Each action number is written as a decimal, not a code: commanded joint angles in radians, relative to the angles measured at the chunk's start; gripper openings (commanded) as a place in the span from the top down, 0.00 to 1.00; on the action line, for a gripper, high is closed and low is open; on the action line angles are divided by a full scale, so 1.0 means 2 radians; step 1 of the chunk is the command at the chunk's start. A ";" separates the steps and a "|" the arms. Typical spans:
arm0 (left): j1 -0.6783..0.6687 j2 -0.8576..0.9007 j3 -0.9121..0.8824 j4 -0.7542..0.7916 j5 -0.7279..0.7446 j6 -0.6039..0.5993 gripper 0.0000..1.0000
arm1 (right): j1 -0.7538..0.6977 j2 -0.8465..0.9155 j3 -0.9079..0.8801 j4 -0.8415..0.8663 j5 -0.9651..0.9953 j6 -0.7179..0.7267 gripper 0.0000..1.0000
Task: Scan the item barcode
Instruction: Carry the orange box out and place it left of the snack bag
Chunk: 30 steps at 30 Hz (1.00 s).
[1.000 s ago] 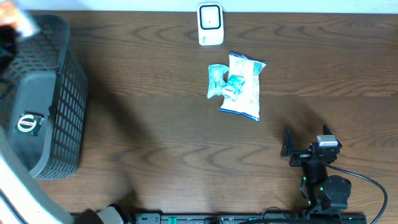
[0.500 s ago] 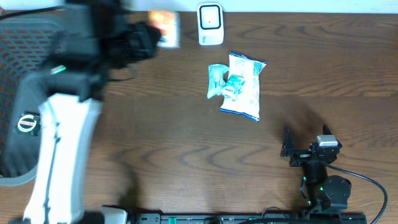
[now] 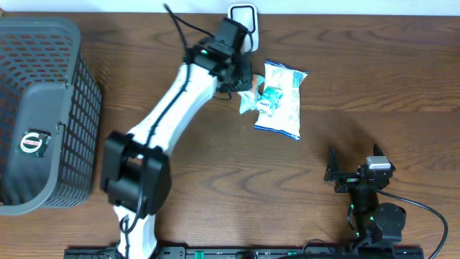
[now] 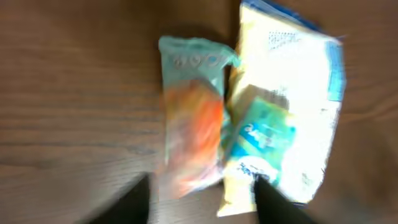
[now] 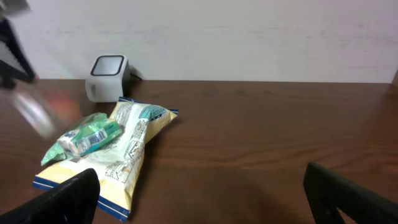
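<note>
Upper centre, just below the scanner (image 3: 243,27), the left gripper (image 4: 202,202) stands partly open, a blurred orange packet (image 4: 193,134) between its fingers, over the teal packet (image 4: 189,59). Lower right, the right gripper (image 5: 205,190) gapes wide, empty.

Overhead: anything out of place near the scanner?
Yes: the packs are heaped, not laid apart. A small teal pack lies across the white bag, and in the left wrist view a blurred orange packet overlaps the other teal pack. Nothing looks spilled or torn.
</note>
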 commanded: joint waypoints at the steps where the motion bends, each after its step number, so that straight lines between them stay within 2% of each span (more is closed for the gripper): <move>1: 0.007 -0.001 -0.003 0.001 -0.014 0.002 0.38 | 0.003 -0.001 -0.001 -0.002 0.002 -0.007 0.01; 9: 0.050 -0.047 -0.003 -0.027 -0.014 0.003 0.36 | 0.003 -0.001 -0.001 -0.002 0.002 -0.007 0.01; 19: 0.125 -0.145 -0.003 -0.122 -0.014 0.003 0.36 | 0.003 -0.001 -0.001 -0.002 0.002 -0.007 0.01; 28: 0.238 -0.256 -0.003 -0.170 -0.015 0.040 0.35 | 0.003 -0.001 -0.001 -0.002 0.002 -0.007 0.01; 30: 0.277 -0.282 -0.003 -0.190 -0.042 0.050 0.35 | 0.003 -0.001 -0.001 -0.002 0.002 -0.007 0.01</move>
